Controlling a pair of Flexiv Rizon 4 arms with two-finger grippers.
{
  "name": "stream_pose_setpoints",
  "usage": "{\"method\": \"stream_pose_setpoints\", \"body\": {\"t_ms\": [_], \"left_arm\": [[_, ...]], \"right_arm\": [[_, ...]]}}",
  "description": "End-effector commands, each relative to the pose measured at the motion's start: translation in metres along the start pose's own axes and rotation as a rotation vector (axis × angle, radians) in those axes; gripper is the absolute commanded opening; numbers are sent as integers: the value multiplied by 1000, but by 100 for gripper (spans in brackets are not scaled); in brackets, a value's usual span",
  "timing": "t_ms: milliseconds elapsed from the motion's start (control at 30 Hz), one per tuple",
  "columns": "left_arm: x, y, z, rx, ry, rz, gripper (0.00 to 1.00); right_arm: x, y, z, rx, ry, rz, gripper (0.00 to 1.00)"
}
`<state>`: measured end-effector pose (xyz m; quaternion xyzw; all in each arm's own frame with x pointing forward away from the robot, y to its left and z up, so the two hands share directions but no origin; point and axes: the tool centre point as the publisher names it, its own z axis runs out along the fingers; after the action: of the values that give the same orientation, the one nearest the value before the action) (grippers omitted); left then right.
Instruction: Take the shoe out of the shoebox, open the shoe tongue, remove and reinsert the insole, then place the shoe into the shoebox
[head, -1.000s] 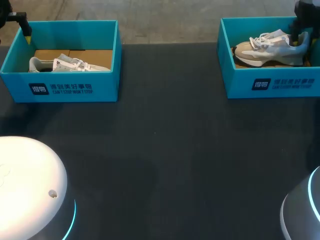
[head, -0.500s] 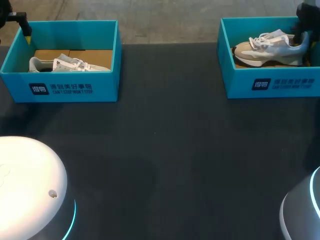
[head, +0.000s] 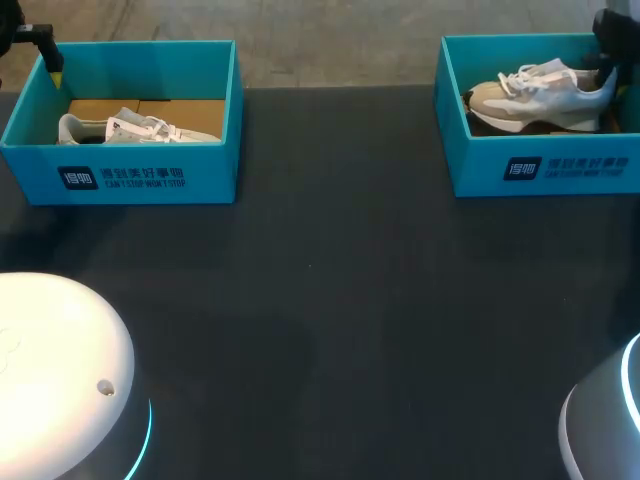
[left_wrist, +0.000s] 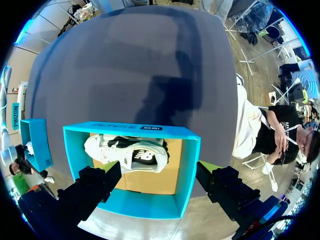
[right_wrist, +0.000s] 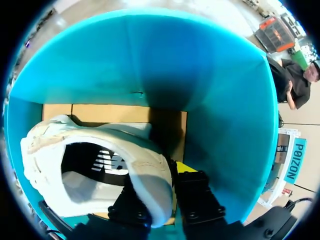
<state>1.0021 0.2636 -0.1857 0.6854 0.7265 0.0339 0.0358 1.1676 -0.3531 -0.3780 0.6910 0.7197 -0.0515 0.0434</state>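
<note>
My right tool (right_wrist: 161, 190) is closed on the heel edge of the beige and white mesh sneaker (head: 540, 98), with one finger inside and one outside. It has not yet lifted the sneaker, which is still within the right teal cardboard shoebox (head: 545, 172). I judge the taking-out has only begun. My left tool (left_wrist: 157, 172) hangs open above the left teal cardboard shoebox (head: 120, 180), where the pale grey and white sneaker (head: 130, 128) lies unmoved. On the black table (head: 350, 300) I count two shoeboxes and two sneakers, one in each.
</note>
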Motion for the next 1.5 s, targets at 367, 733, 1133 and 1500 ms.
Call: {"method": "stream_pose_setpoints", "body": {"t_ms": [367, 733, 1133, 1500], "left_arm": [[0, -1, -1, -2, 3, 0, 100], [0, -1, -1, -2, 3, 0, 100], [0, -1, -1, -2, 3, 0, 100], [0, -1, -1, -2, 3, 0, 100]], "right_arm": [[-2, -15, -62, -32, -86, 66, 0], [-7, -31, -123, -91, -141, 98, 0], [-4, -71, -201, -138, -194, 146, 0], [32, -138, -251, -148, -173, 170, 0]]}}
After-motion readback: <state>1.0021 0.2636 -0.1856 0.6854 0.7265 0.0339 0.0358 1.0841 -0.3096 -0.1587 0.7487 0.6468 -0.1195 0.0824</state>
